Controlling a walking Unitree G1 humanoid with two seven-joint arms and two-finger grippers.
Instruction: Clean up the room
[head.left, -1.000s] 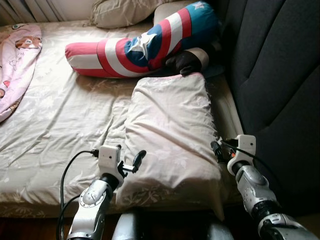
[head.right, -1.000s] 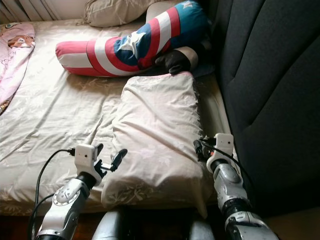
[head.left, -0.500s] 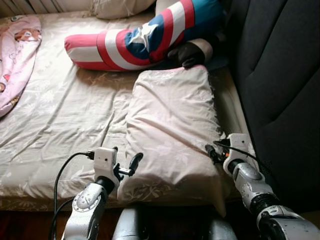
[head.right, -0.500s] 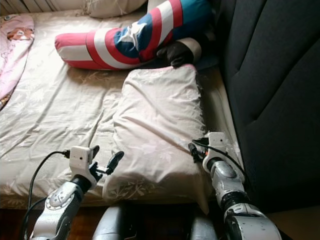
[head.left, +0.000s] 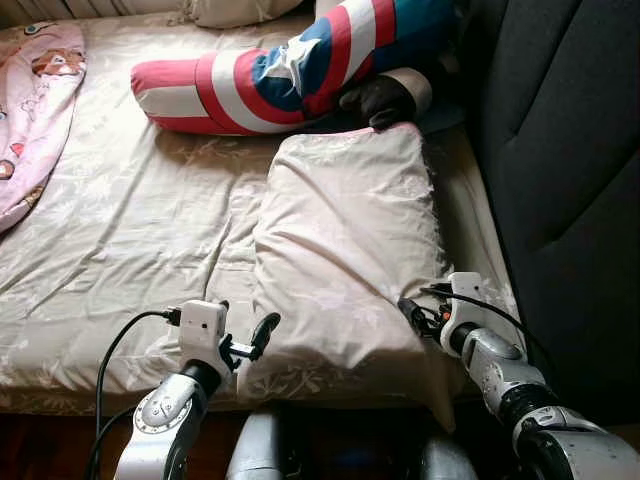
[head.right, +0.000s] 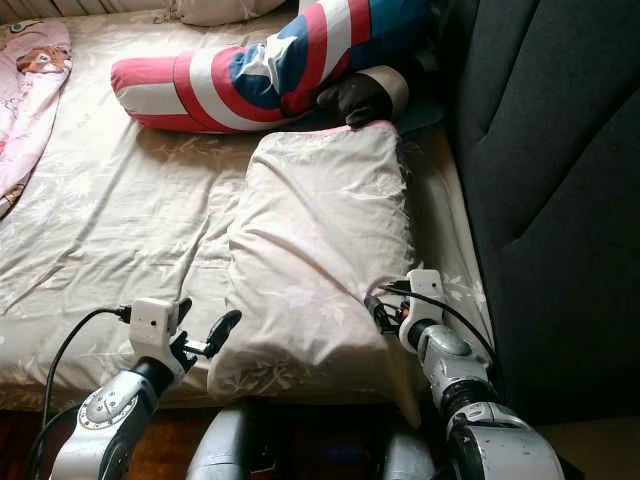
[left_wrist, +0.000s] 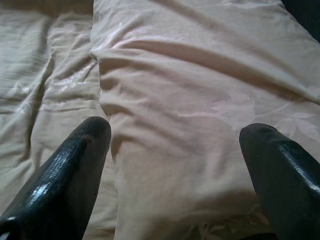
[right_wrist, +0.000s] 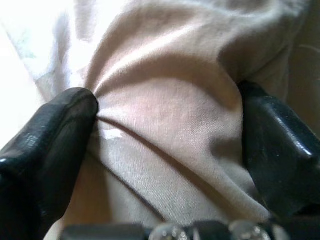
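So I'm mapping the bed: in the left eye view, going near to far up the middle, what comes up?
Pale beige floral pillow → dark brown cushion with tan end → red, white and blue star-patterned bolster.

Pale beige floral pillow (head.left: 345, 250), flat and lengthwise along the bed's right edge, near corner overhanging.

Pillow (head.left: 345, 250) on bed (head.left: 130, 230), bolster (head.left: 290, 70) behind
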